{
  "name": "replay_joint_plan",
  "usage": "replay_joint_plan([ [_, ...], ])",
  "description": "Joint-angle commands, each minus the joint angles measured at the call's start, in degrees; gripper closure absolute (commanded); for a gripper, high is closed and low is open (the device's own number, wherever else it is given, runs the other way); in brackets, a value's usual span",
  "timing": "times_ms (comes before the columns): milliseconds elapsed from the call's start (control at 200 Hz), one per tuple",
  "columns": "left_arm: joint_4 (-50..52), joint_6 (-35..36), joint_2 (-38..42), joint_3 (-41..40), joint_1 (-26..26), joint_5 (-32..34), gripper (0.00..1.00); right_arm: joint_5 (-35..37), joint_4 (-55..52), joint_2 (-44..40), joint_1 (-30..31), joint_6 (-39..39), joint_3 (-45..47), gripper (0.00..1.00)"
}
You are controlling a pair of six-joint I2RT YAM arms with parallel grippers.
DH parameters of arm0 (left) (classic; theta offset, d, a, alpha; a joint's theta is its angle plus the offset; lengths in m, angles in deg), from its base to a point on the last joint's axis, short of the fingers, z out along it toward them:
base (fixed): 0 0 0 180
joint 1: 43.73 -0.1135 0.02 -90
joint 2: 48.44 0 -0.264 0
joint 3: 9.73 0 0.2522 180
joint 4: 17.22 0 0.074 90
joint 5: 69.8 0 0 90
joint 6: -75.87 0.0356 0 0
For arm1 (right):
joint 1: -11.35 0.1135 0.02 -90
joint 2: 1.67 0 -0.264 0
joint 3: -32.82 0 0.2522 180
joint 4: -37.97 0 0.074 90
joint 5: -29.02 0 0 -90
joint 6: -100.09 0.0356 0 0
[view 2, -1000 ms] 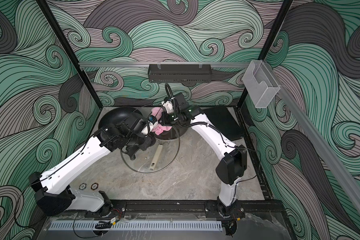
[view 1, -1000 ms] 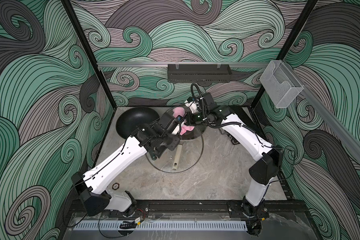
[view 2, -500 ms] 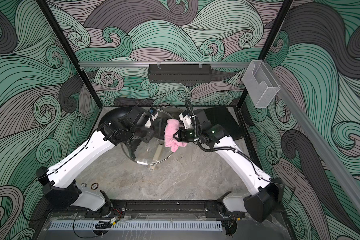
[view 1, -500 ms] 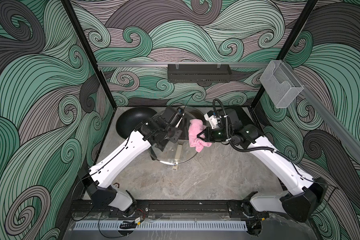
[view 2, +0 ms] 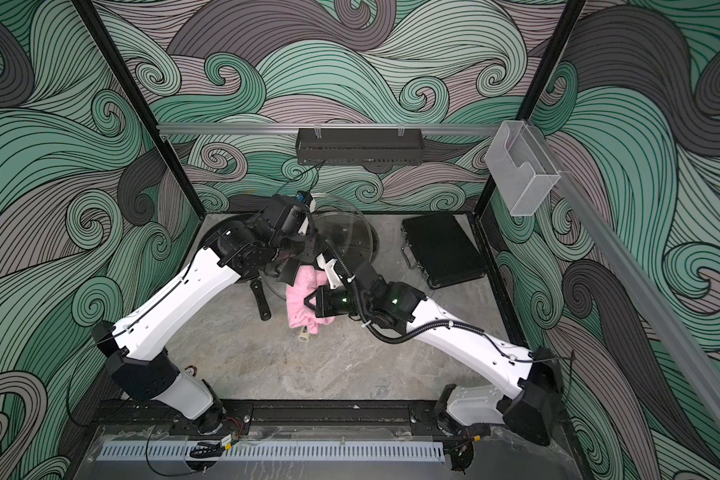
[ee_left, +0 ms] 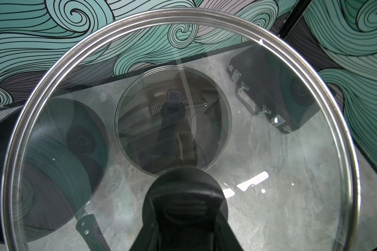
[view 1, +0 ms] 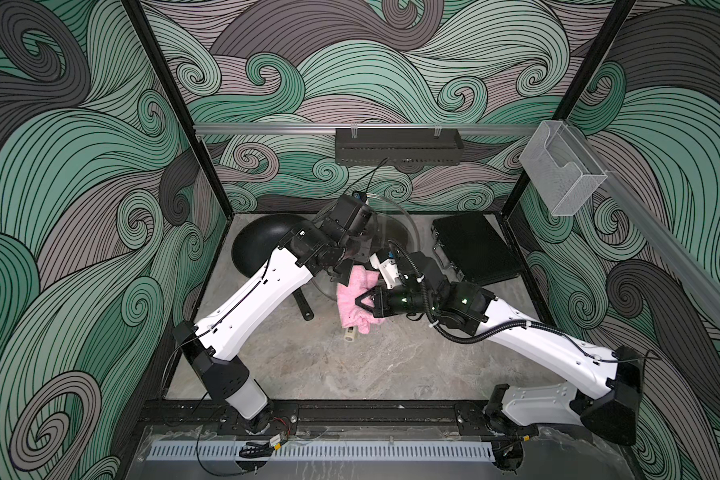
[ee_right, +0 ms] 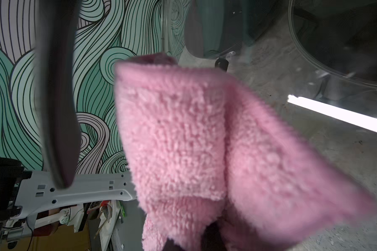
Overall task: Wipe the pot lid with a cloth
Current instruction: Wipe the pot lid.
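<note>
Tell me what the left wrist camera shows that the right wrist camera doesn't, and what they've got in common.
Only the left wrist view shows the pot lid nearly whole, steel rim and black knob, and through its glass the black case with its metal handle. Only the right wrist view shows the pink cloth, bunched in the right pincer, and a white arm link. Both share the marbled tabletop, the wave-patterned wall and some curved glass, blurred in the right wrist view.
</note>
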State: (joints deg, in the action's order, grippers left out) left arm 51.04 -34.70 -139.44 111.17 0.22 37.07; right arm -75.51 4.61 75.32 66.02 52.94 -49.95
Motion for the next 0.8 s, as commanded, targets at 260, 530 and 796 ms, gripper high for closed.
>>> replay_joint_plan([
  [260, -11.13, -7.06, 3.64, 1.34, 0.09, -1.55, 1.0, 10.55, 17.57, 8.58, 2.19, 9.95, -1.04, 1.0],
  [530, -7.09, -2.09, 6.71, -1.68, -0.26, 3.89, 1.0, 12.68, 8.13, -3.93, -1.17, 9.16, 5.16, 1.0],
  [796, -7.12, 7.26, 9.09, -5.13, -0.19, -3.18, 1.0, 2.52, -5.77, -15.54, -14.46, 2.86, 5.53, 1.0],
])
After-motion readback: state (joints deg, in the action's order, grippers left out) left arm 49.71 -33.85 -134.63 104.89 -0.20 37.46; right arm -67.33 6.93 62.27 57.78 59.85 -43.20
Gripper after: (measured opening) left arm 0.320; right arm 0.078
